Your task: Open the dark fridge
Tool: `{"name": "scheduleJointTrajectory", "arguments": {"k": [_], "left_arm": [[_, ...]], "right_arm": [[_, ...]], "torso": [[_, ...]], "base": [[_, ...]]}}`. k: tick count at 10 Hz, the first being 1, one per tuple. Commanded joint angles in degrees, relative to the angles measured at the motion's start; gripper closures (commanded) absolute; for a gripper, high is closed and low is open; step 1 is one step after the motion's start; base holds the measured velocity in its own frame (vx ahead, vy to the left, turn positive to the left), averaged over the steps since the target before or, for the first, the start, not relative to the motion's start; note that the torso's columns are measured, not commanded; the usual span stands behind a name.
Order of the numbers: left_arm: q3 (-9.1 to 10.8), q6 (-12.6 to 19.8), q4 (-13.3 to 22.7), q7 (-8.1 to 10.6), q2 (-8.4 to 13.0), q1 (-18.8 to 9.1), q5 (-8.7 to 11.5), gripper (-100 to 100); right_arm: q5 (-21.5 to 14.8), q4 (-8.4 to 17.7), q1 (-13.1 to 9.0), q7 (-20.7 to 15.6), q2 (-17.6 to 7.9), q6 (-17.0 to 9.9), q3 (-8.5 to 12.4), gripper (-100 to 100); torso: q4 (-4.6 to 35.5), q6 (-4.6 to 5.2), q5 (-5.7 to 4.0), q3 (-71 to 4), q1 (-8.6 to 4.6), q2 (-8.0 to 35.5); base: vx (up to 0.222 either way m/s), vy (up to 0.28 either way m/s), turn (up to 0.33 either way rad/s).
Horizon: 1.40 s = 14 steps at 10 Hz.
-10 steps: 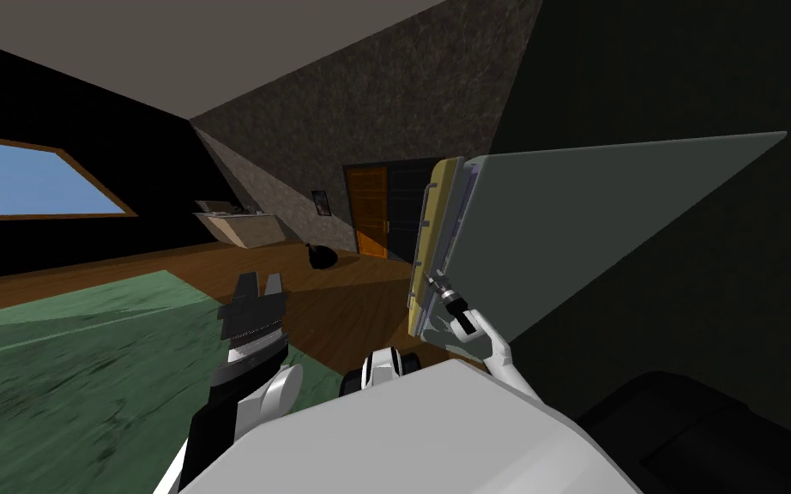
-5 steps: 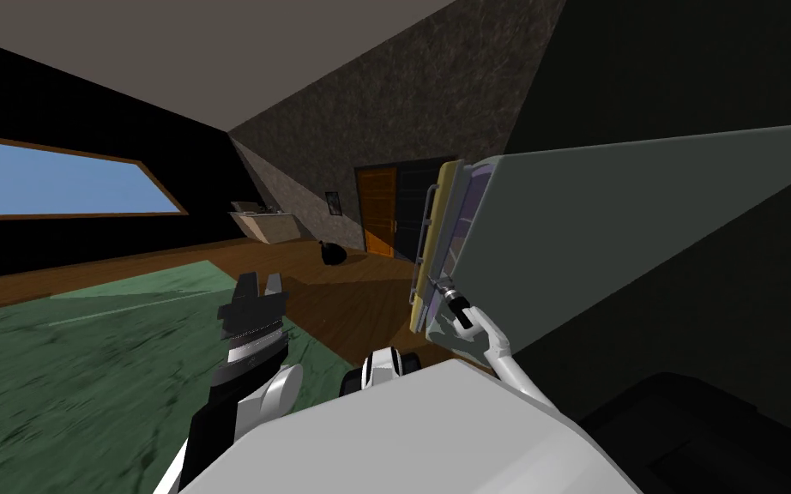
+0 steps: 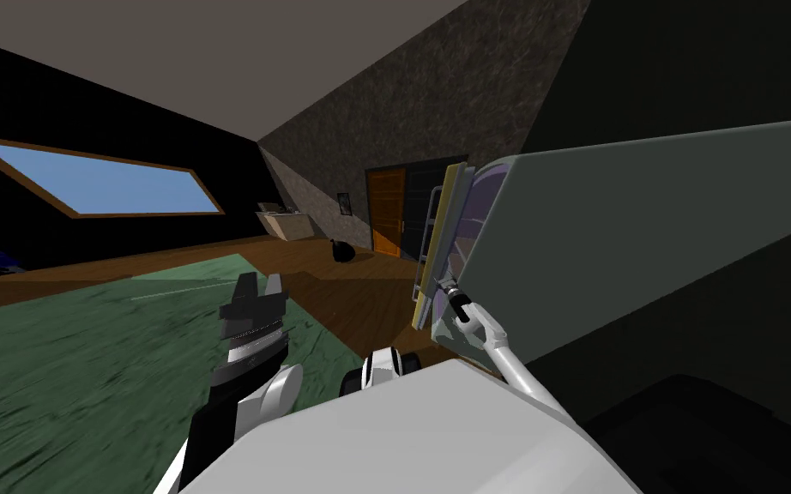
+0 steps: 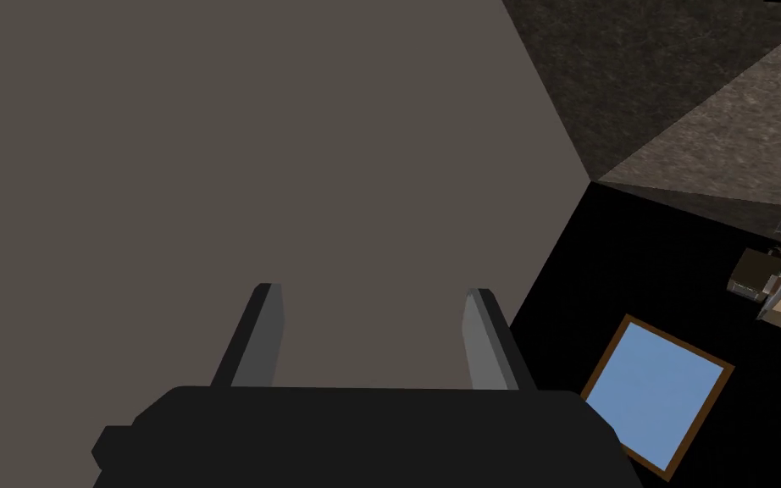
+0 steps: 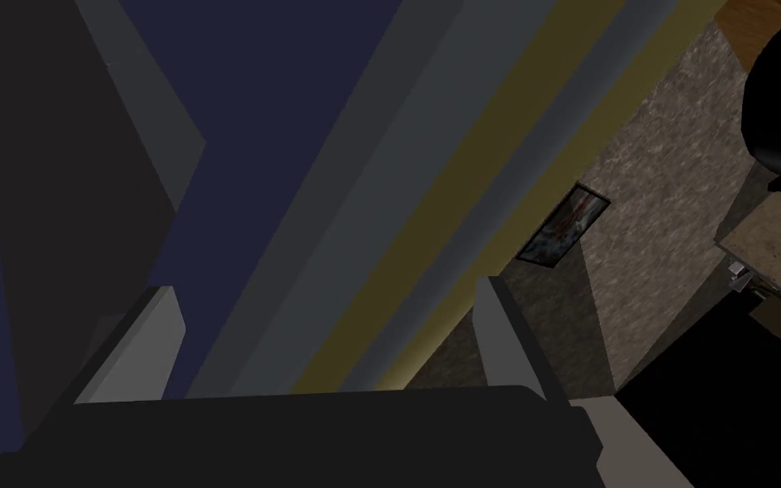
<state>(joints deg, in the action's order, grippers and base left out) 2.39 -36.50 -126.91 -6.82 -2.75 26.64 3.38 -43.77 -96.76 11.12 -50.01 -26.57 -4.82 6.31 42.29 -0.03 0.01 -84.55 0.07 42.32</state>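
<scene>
The fridge door [image 3: 447, 225] stands open, seen nearly edge-on to the right of centre in the head view. It shows a yellowish edge, a thin grey handle [image 3: 425, 244] on its outer side and a purplish lining on its inner side. The fridge's broad grey-green side [image 3: 643, 231] spreads out to the right behind it, with a dark wall [image 3: 711, 77] beyond.

The right gripper [image 3: 447, 290] is at the lower part of the door's edge. In the right wrist view its fingers [image 5: 150, 339] stand wide apart, and the door's grey and yellow bands run between them. I cannot tell whether either finger touches the door.

The left gripper [image 3: 258, 285] is raised over a green rug [image 3: 85, 369], well apart from the door. Its fingers [image 4: 266, 330] are spread with nothing between them.

Across the wood floor [image 3: 359, 292], a brown door [image 3: 387, 210] sits in the far wall, with a black rounded thing [image 3: 343, 251] on the floor near it.
</scene>
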Motion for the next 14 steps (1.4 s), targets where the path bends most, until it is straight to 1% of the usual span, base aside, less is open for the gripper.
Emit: {"name": "scheduleJointTrajectory", "arguments": {"k": [1,2,4,5,6,7,8,9,12,13,14], "left_arm": [[0.0,0.0,0.0,0.0,0.0,0.0,0.0,0],[0.01,0.0,0.0,0.0,0.0,0.0,0.0,0],[0.01,0.0,0.0,0.0,0.0,0.0,0.0,0],[0.0,0.0,0.0,0.0,0.0,0.0,0.0,0],[0.01,0.0,0.0,0.0,0.0,0.0,0.0,0],[0.0,0.0,0.0,0.0,0.0,0.0,0.0,0],[0.01,0.0,0.0,0.0,0.0,0.0,0.0,0],[0.01,0.0,0.0,0.0,0.0,0.0,0.0,0],[0.01,0.0,0.0,0.0,0.0,0.0,0.0,0],[0.0,0.0,0.0,0.0,0.0,0.0,0.0,0],[0.01,0.0,0.0,0.0,0.0,0.0,0.0,0]], "right_arm": [[-3.7,3.3,-1.0,-3.1,-2.0,-3.6,0.5,-100],[-3.7,3.3,-1.0,-3.1,-2.0,-3.6,0.5,-100],[-7.5,7.0,-2.8,-6.7,-4.0,-7.4,1.1,-100],[-8.0,7.4,-2.8,-6.7,-4.0,-7.4,1.1,-100],[-10.0,9.4,-3.7,-8.3,-5.1,-9.2,1.4,-100],[-10.0,9.4,-3.7,-8.3,-5.1,-9.2,1.4,-100],[-11.9,11.3,-4.5,-9.9,-6.1,-11.0,1.7,-100],[-11.9,11.3,-4.5,-9.9,-6.1,-11.0,1.7,-100],[-17.0,16.2,-6.8,-14.1,-9.3,-15.6,2.5,-100],[-17.0,16.2,-6.8,-14.1,-9.3,-15.6,2.5,-100],[-18.5,17.6,-7.4,-15.3,-10.3,-16.9,2.7,-100]], "torso": [[0.0,0.04,0.02,0.0,0.04,0.0],[0.0,0.08,0.0,0.0,-0.09,0.0],[0.0,-0.01,-0.04,-0.1,-0.15,-0.1],[0.0,0.01,-0.01,0.0,-0.03,0.0],[0.0,0.06,0.01,0.0,0.0,0.0],[0.0,0.03,0.01,0.0,-0.01,0.0],[0.0,0.04,-0.02,0.0,-0.1,-0.1],[0.0,0.02,-0.02,0.0,-0.08,-0.1],[0.0,0.01,0.0,0.0,0.01,0.0],[0.0,0.02,0.02,0.0,0.03,0.0],[0.0,0.08,-0.01,0.0,-0.11,0.0]], "base": [[-0.042,0.06,0.052],[-0.018,0.023,-0.043],[-0.035,0.038,0.198],[-0.04,0.054,0.072],[-0.035,0.062,0.12],[-0.024,0.043,0.063],[-0.026,0.05,0.115],[-0.021,0.035,0.076],[-0.037,0.056,0.166],[-0.026,0.045,0.051],[-0.017,0.04,0.061]]}}
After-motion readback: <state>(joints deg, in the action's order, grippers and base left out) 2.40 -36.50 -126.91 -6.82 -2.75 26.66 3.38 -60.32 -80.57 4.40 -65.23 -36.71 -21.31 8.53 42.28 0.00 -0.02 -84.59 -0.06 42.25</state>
